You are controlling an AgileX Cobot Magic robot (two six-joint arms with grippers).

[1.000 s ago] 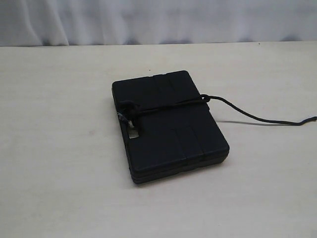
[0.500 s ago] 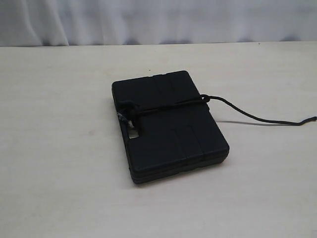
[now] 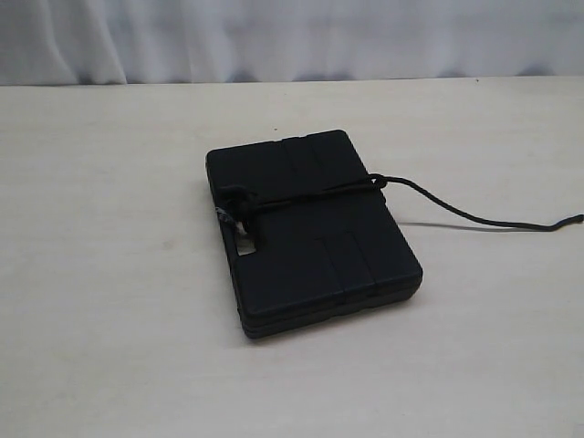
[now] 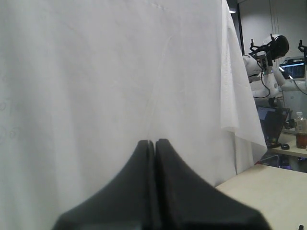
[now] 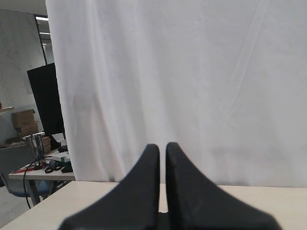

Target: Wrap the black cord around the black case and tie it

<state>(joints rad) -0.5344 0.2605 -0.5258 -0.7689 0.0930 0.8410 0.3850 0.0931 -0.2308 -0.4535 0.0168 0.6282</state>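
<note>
The black case [image 3: 310, 233] lies flat in the middle of the table in the exterior view. The black cord [image 3: 310, 193] crosses its top, with a knot near the handle cutout at the case's left edge, and its loose end trails off to the right [image 3: 493, 222] over the tabletop. Neither arm shows in the exterior view. My left gripper [image 4: 155, 142] is shut, empty, and faces a white curtain. My right gripper [image 5: 162, 146] is shut with a thin slit between its fingers, empty, also facing the curtain above the table's edge.
A white curtain [image 3: 292, 36] hangs behind the table's far edge. In the wrist views, desks with monitors, bottles and another robot [image 4: 268, 52] stand beyond the curtain's sides.
</note>
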